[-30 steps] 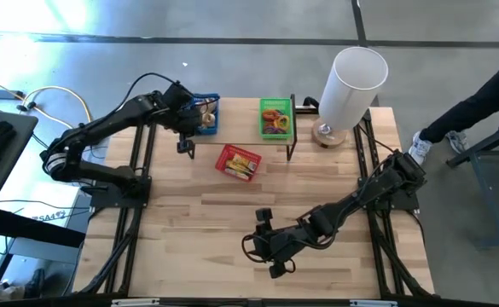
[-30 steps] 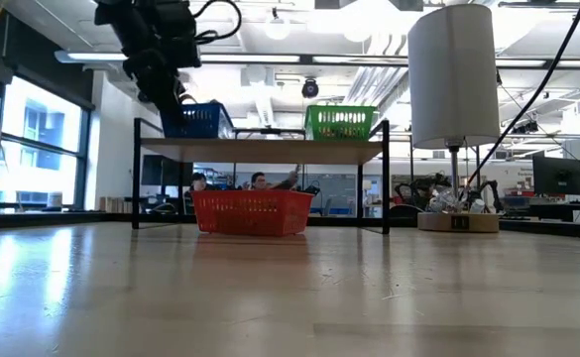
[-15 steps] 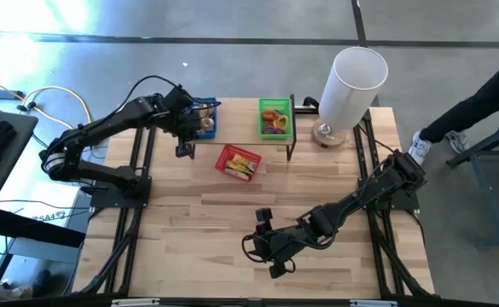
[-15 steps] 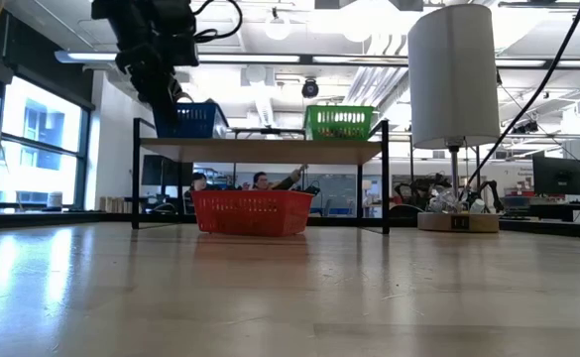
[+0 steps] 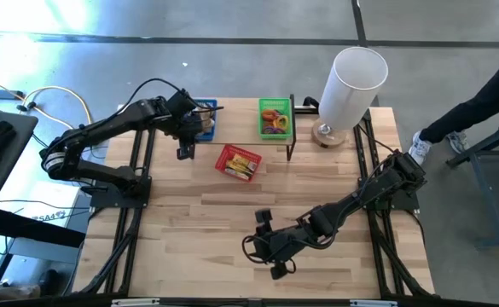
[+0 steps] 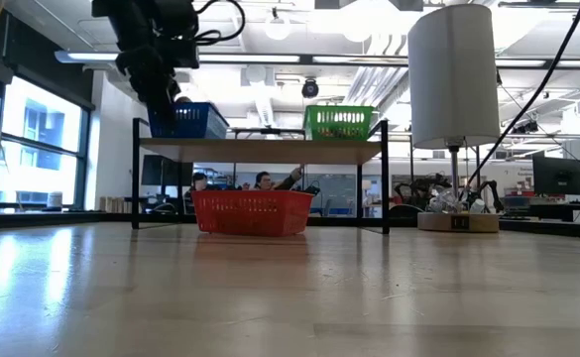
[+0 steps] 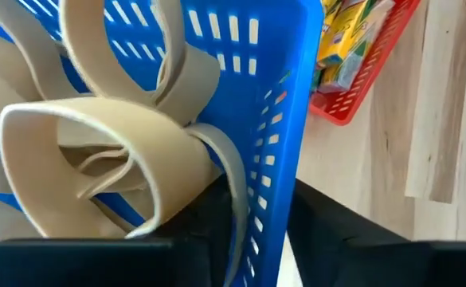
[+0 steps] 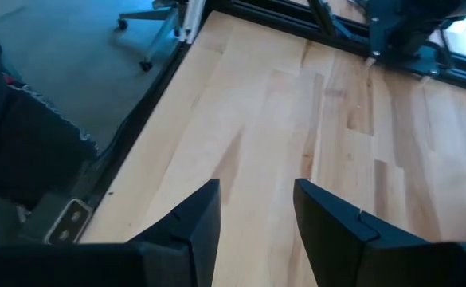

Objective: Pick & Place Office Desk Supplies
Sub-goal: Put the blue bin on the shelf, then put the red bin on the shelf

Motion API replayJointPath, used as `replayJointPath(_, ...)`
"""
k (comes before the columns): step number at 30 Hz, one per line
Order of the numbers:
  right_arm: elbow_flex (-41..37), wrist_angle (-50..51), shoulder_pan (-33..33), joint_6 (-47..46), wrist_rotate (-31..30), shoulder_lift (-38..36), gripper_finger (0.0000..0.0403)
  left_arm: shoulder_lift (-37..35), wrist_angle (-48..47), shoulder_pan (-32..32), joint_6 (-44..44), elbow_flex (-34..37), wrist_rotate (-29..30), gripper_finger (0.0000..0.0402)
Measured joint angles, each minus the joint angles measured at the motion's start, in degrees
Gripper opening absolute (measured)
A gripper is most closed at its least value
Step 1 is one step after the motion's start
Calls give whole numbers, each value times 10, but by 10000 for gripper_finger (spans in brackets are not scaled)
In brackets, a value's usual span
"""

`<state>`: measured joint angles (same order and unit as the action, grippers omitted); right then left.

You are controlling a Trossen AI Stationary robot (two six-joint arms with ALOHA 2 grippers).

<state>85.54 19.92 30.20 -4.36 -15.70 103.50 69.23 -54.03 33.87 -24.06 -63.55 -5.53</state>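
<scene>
High view: left gripper [image 5: 186,136] over near edge of blue basket [image 5: 205,116]; right gripper [image 5: 264,246] idle, well above bare table [image 5: 189,222].

Low view: blue basket on shelf [image 6: 260,149], beside green basket [image 6: 340,121]; red basket [image 6: 252,211] below.

Left wrist view: pale tan bands [image 7: 97,159] inside basket, one draped near the dark fingers; grip or release unclear. Risk: band snagging, dragged out over the wall.

Right wrist view: fingers [image 8: 197,215] parted, holding nothing.
</scene>
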Motion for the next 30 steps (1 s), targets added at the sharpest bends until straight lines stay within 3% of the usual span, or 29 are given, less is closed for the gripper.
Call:
replayJointPath(5, 0, 0, 0, 0, 13, 0, 148, -6, 10, -9, -15, 0, 26, 123)
replayJointPath(11, 0, 0, 0, 0, 13, 0, 148, -27, 18, -29, -15, 0, 70, 125)
replayJointPath(18, 0, 0, 0, 1, 12, 0, 148, -61, 41, -56, -20, 0, 81, 125)
replayJointPath(25, 0, 0, 0, 1, 12, 0, 148, -103, 76, -102, -21, 0, 165, 125)
replayJointPath(30, 0, 3, 0, 1, 12, 0, 148, -141, 80, -155, 21, 0, 167, 125)
